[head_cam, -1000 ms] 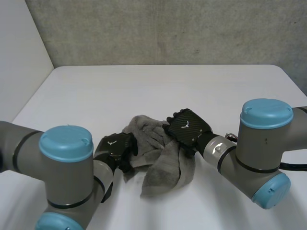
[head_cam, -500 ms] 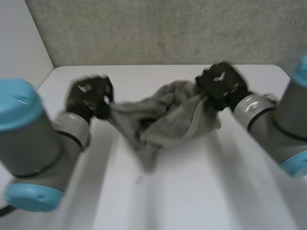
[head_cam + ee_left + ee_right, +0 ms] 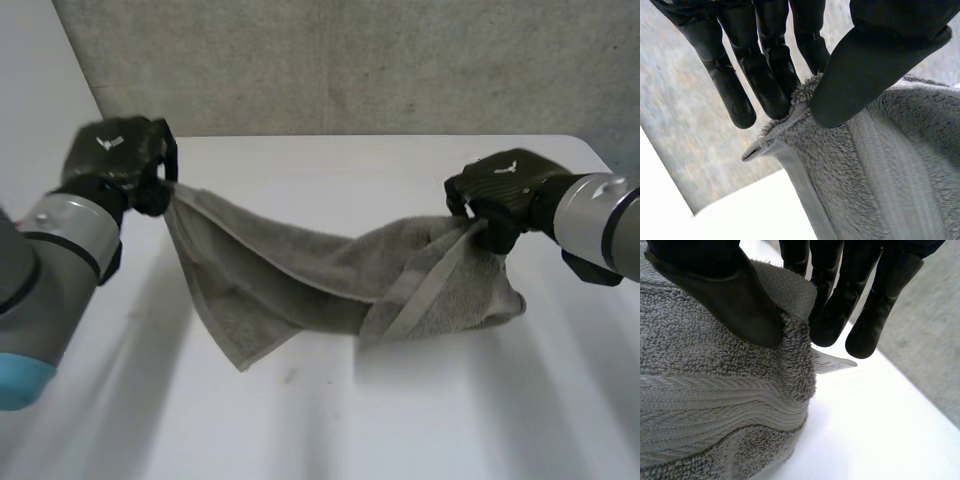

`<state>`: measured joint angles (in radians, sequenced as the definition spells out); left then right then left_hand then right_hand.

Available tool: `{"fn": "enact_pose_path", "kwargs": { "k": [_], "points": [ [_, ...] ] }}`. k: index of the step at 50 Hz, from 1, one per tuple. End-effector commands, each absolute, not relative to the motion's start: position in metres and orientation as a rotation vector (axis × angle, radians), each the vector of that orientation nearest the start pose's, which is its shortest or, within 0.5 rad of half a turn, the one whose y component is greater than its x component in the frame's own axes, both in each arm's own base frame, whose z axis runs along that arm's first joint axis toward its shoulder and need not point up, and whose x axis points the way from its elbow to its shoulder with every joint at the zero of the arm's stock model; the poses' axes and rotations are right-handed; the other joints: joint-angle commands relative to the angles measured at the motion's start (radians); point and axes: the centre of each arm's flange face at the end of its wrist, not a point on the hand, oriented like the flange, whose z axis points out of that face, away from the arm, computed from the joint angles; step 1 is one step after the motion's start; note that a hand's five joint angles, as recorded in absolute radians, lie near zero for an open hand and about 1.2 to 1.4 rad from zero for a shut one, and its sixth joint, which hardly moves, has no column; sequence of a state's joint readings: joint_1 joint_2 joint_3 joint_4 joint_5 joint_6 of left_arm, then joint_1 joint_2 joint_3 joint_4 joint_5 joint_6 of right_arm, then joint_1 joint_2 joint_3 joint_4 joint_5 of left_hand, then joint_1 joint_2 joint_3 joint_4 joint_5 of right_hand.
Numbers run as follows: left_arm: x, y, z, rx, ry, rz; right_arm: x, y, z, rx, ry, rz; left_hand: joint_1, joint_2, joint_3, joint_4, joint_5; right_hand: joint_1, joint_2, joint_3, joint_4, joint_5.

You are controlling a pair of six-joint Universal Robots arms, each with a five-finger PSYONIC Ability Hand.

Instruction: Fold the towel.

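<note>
Towel (image 3: 300, 275) between left hand (image 3: 118, 152), right hand (image 3: 505, 185) (label (image 3: 832, 361) near fingers (image 3: 869, 331))

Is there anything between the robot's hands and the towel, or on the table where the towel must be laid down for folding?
Nothing visible does. The left hand and the right hand each pinch one end of the towel, which sags between them over the white table. No other object lies there.
</note>
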<state>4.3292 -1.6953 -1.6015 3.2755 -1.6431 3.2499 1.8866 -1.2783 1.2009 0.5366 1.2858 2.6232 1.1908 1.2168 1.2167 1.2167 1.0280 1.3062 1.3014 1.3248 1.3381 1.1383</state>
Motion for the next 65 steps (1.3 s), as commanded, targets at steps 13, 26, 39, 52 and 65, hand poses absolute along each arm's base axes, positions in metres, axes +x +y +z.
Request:
{"fn": "enact_pose_path", "kwargs": {
  "k": [13, 26, 39, 52, 65],
  "points": [
    [-0.262, -0.339, 0.367, 0.303, 1.83, -2.747, 0.283, -0.347, 0.361, -0.769, 1.519, -2.436, 0.205, 0.179, 0.18, 0.18, 0.194, 0.09, 0.095, 0.071, 0.058, 0.083],
    [-0.25, -0.306, 0.262, 0.426, 2.203, -2.404, 0.285, -0.33, 0.274, -0.961, 1.835, -1.962, 0.205, 0.179, 0.18, 0.18, 0.194, 0.09, 0.095, 0.071, 0.058, 0.083],
    [-0.245, -0.276, 0.191, 0.56, 2.383, -2.241, 0.255, -0.34, 0.178, -1.222, 2.196, -1.61, 0.205, 0.179, 0.18, 0.18, 0.194, -0.162, -0.157, -0.18, -0.194, -0.168],
    [-0.245, -0.27, 0.188, 0.583, 2.401, -2.234, 0.248, -0.318, 0.205, -1.213, 2.178, -1.711, 0.205, 0.179, 0.18, 0.18, 0.194, -1.06, -1.055, -1.078, -1.092, -1.066],
    [-0.229, -0.284, 0.2, 0.498, 2.35, -2.258, 0.253, -0.249, 0.223, -1.103, 2.085, -1.733, 0.205, 0.179, 0.18, 0.18, 0.194, -0.79, -0.785, -0.808, -0.822, -0.797]
  ]
}}
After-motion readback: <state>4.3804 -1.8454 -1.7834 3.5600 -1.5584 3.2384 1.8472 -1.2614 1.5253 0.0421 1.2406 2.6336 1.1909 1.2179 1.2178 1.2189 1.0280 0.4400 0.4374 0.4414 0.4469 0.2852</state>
